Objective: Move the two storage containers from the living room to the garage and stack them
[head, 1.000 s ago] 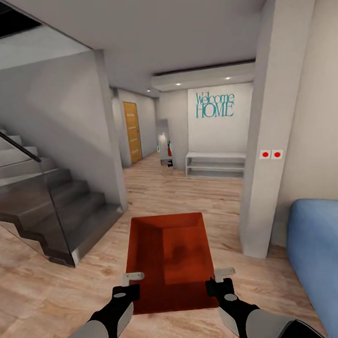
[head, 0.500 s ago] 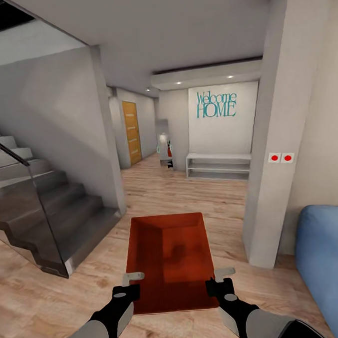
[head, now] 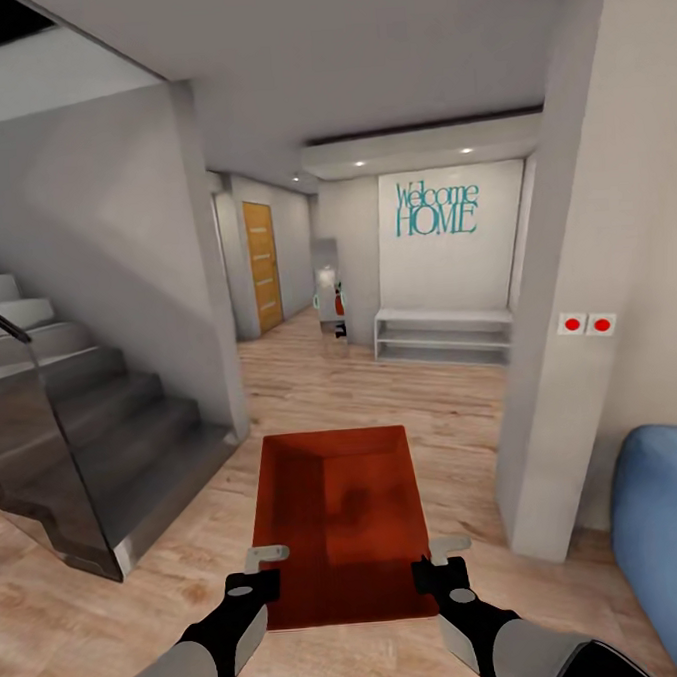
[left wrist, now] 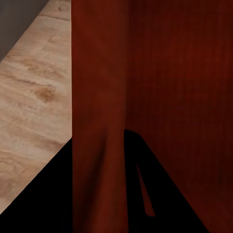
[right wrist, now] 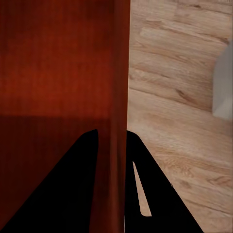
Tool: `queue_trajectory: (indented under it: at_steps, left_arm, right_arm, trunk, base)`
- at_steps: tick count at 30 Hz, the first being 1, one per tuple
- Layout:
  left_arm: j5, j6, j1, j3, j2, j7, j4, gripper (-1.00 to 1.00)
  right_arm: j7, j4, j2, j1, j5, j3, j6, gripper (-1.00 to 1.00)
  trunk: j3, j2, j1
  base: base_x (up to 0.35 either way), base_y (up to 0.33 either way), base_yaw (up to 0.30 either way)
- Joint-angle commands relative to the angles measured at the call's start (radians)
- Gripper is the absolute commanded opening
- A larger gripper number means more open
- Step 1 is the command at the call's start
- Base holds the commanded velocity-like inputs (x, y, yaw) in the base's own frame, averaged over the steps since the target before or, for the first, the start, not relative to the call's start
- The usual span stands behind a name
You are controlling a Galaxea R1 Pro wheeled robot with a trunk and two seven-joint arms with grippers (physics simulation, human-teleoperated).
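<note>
Grippers are pinching an orange-red storage container (head: 342, 519) at twelve o'clock above wood plank flooring (head: 382, 386), left gripper (head: 254, 568) closing on its nine o'clock wall, right gripper (head: 440, 559) on three o'clock.

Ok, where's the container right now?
In the head view the storage container is centred low, held over the wood floor between the left gripper and right gripper, stairs left, sofa right.

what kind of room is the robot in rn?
Looks like a home's open living area leading to an entry hall: light wood plank floor, a staircase, a blue sofa and a "Welcome HOME" wall sign. Not the garage.
</note>
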Motion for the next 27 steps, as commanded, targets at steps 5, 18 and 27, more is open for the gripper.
queue_trajectory:
  at_steps: [5,18,27]
  left_arm:
    - [-0.026,0.003,-0.001,0.055,-0.001,0.006,-0.020,-1.00]
    - [-0.026,0.003,-0.001,0.055,0.000,0.006,-0.020,-1.00]
    - [-0.026,0.003,-0.001,0.055,0.000,0.006,-0.020,-1.00]
  right_arm:
    - [-0.006,0.005,0.000,-0.001,-0.030,-0.006,-0.009,-1.00]
    - [-0.006,0.005,0.000,-0.001,-0.030,-0.006,-0.009,-1.00]
    - [-0.007,0.005,0.000,-0.001,-0.030,-0.006,-0.009,-1.00]
  trunk:
    - [-0.001,-0.001,0.001]
    - [-0.001,-0.001,0.001]
    - [-0.001,-0.001,0.001]
  base:
    - [0.321,0.000,0.000]
    - [0.321,0.000,0.000]
    - [0.321,0.000,0.000]
